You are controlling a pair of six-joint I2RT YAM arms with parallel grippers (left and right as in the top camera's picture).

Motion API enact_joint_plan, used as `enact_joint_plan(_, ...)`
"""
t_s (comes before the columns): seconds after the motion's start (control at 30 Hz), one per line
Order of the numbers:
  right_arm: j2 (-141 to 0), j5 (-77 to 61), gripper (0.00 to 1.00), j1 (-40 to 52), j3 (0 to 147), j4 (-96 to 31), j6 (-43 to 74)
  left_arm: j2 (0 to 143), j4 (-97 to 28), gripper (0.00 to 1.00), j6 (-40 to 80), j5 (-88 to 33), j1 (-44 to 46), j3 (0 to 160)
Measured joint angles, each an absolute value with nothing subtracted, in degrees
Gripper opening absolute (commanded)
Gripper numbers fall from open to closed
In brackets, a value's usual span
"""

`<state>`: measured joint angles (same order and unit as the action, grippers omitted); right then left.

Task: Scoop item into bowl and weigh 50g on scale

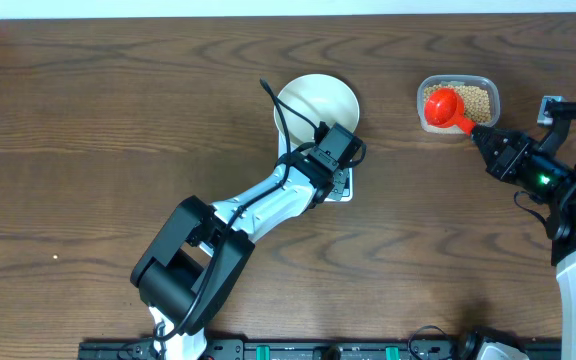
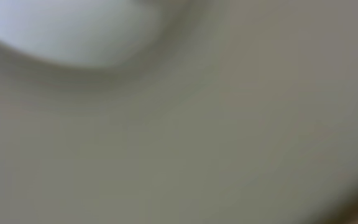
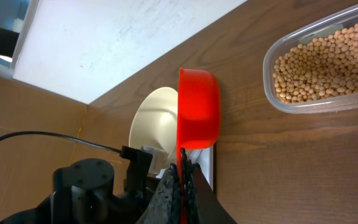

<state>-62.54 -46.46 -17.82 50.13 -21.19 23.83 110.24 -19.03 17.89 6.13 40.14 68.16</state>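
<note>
While the right gripper [image 3: 182,179] clamps the red scoop [image 3: 199,109], the left gripper's [image 1: 338,148] state at the bowl [image 1: 313,100] is unclear

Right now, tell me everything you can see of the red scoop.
The red scoop is glossy plastic by its look: a round cup on a flat handle. The right gripper is shut on the handle. Seen from overhead, the cup overlaps the clear tub of beans; whether it holds any cannot be told.
</note>
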Motion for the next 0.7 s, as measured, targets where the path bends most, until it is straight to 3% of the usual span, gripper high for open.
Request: enact_joint_plan(0.7, -62.54, -46.46, 0.01, -17.82, 50.13, -21.34, 23.83, 110.24, -20.67, 0.07, 17.91, 6.61, 40.56, 68.34)
